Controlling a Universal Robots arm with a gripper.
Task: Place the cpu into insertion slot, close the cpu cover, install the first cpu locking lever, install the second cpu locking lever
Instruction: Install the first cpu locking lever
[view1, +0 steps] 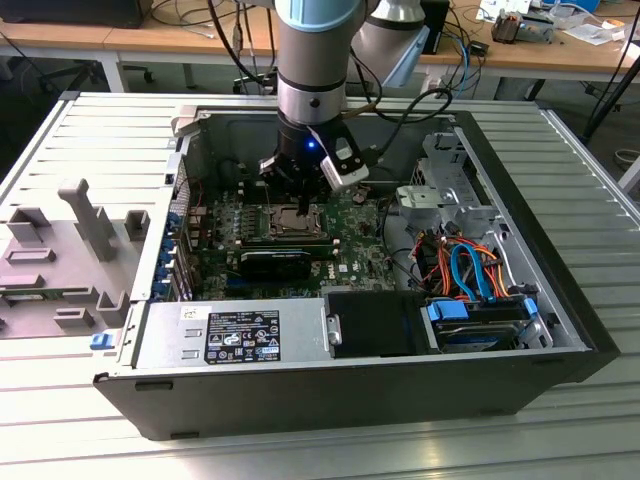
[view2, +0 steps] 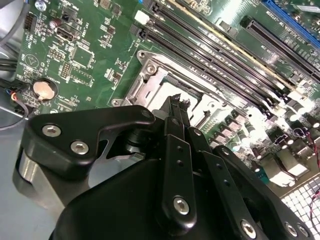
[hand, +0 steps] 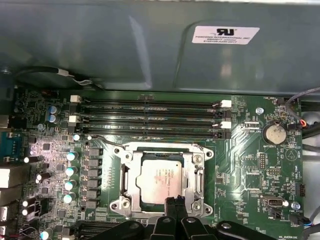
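The cpu (hand: 159, 179) lies flat in the insertion slot (hand: 121, 204) on the green board, its silver-grey top showing through the cut-out of the cpu cover (hand: 193, 169), which lies down over it. A thin wire lever (hand: 107, 141) runs along one side of the socket. My gripper (hand: 175, 201) hangs just over the socket's edge with its black fingertips (view2: 175, 102) pressed together and nothing visible between them. In the exterior view the gripper (view1: 297, 196) stands directly above the socket (view1: 291, 222) inside the open computer case.
Long black memory slots (hand: 150, 119) run beside the socket. A coin battery (hand: 274, 133) sits on the board. The case wall (hand: 150, 45) rises behind the slots. A power supply (view1: 240, 335), drive bay (view1: 478, 322) and coloured cables (view1: 470, 262) crowd the case.
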